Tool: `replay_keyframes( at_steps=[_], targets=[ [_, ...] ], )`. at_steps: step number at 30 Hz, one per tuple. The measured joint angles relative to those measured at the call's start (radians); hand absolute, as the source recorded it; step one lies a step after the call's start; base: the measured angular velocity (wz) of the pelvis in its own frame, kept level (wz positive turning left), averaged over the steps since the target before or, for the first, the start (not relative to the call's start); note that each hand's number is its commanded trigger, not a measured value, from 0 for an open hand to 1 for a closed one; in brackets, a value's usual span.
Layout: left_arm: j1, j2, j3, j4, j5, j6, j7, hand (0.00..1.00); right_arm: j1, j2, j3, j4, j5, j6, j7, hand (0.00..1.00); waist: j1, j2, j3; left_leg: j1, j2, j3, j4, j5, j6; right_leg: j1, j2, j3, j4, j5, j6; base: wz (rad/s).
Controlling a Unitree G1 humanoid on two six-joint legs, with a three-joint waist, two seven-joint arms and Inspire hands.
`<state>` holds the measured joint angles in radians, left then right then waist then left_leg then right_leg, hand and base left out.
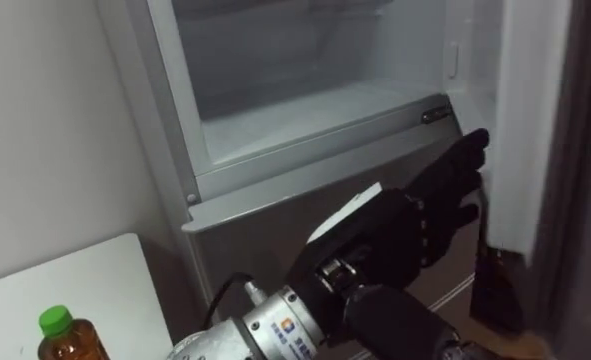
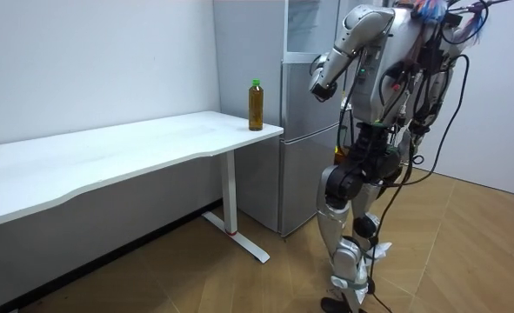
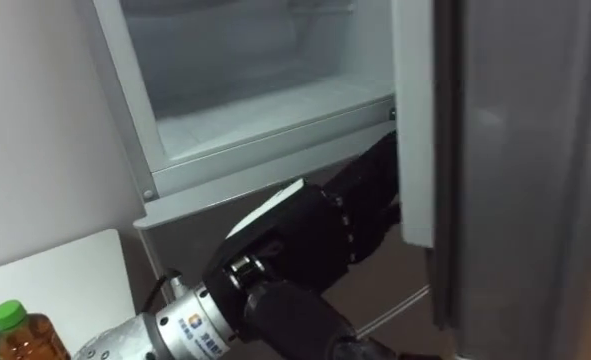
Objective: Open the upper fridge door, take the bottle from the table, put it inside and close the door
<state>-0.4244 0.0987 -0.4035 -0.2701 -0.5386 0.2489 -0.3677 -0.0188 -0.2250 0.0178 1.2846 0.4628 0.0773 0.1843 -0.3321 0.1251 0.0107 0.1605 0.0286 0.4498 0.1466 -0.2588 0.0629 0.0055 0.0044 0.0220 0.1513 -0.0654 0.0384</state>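
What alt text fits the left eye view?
The robot's left hand reaches with straight fingers to the edge of the open upper fridge door. The green-capped bottle of amber drink stands on the white table at lower left.

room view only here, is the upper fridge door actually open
Observer: Yes. The upper door stands open to the robot's right, and the upper compartment is exposed.
Operator: anything in the left hand
Observer: No, the left hand holds nothing. Its fingers are straight, reaching to the door's inner edge. I cannot tell whether they touch it.
Operator: space inside for the bottle
Observer: The part of the compartment floor that shows looks bare. The bottle stands on the white table.
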Motion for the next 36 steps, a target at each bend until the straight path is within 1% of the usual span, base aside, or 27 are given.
replay_keyframes(
  at_steps=[2,5,19,33,36],
  targets=[
    [0.000,0.001,-0.004,0.004,0.000,0.000,-0.012,0.00,0.000,-0.005,0.000,0.002,-0.003,0.001,-0.001,0.00,-0.013,-0.002,0.0012,0.000,0.001,0.002,0.000,0.000,-0.002,-0.001,0.001,0.000,0.000,-0.001,-0.002,-0.02],
    [-0.001,0.002,-0.004,0.005,-0.001,0.000,-0.018,0.00,0.001,-0.007,0.005,0.004,-0.002,0.001,-0.003,0.00,-0.020,-0.005,0.0039,0.000,0.001,0.002,0.001,0.001,-0.003,-0.005,0.001,0.000,-0.001,-0.004,-0.004,0.00],
    [-0.002,0.005,-0.007,0.018,-0.002,0.000,-0.054,0.00,0.002,-0.007,0.014,0.009,-0.001,0.000,-0.023,0.00,-0.020,-0.007,0.0051,-0.017,0.002,0.004,0.000,0.001,-0.004,-0.024,0.003,-0.001,-0.001,-0.004,-0.004,0.00],
    [-0.002,0.007,-0.007,0.022,-0.001,0.000,-0.056,0.00,0.002,-0.007,0.030,0.008,-0.001,-0.001,-0.030,0.00,-0.017,-0.009,0.0062,-0.015,0.002,0.003,-0.002,0.001,-0.005,-0.023,0.004,-0.001,-0.001,-0.005,-0.005,0.00],
    [-0.001,0.010,-0.011,0.035,0.000,-0.008,-0.054,0.00,0.002,-0.007,0.039,0.008,0.005,-0.002,-0.037,0.00,-0.013,-0.010,0.0064,-0.015,0.002,0.003,-0.002,0.001,-0.005,-0.022,0.004,-0.001,-0.001,-0.005,-0.005,0.00]
  ],
)
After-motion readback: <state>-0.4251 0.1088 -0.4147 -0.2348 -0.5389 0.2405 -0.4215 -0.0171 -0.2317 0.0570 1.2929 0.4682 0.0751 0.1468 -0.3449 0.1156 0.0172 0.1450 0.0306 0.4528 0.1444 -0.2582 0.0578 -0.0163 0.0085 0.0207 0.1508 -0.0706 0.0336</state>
